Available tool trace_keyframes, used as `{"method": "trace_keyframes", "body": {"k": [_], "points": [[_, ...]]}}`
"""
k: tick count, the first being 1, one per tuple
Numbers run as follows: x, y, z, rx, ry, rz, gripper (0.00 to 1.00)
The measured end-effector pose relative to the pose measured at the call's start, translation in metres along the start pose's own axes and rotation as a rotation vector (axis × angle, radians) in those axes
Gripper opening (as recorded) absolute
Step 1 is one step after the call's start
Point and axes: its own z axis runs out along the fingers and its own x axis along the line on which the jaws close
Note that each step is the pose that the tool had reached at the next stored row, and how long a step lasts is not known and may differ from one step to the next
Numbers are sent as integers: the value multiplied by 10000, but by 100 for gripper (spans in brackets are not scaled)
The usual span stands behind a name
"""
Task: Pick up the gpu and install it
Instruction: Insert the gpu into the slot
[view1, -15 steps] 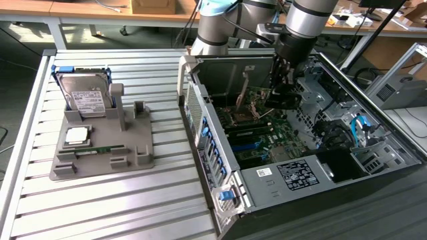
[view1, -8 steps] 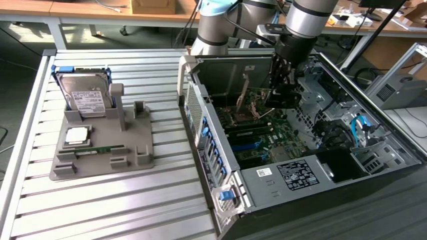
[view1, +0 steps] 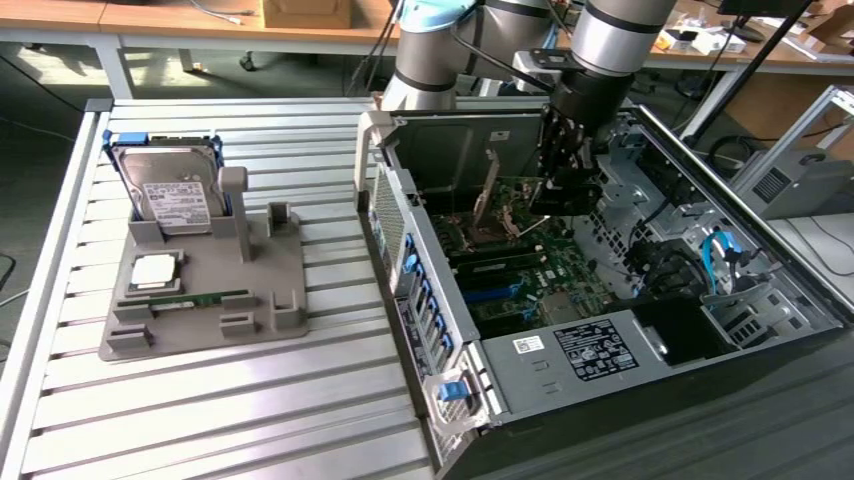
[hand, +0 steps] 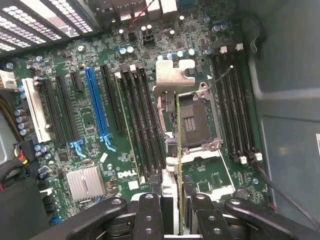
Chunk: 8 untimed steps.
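**Gpu held edge-on inside the case**

Gripper (hand: 178, 207) fingers are pressed onto the gpu (hand: 178, 130), pinching the thin card between them inside the open computer case (view1: 441, 300). The card's silvery bracket (hand: 172, 75) points down towards the motherboard (hand: 125, 175), between the long black slots (hand: 145, 115) and the CPU socket (hand: 196, 122); whether it touches the board I cannot tell. On the slatted table (view1: 240, 420), towards the exterior view's left, a grey holder (view1: 274, 310) carries the hard drive (view1: 174, 195) and a memory stick (view1: 187, 299).
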Motion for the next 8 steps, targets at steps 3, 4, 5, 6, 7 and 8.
{"method": "trace_keyframes", "body": {"k": [3, 4, 5, 6, 7, 8], "points": [[0, 0, 0, 4, -4, -195, 27], [0, 0, 0, 5, -6, -258, 27], [0, 0, 0, 7, -7, -322, 27], [0, 0, 0, 8, -8, -388, 27], [0, 0, 0, 9, -10, -450, 27], [0, 0, 0, 11, -10, -520, 27]]}}
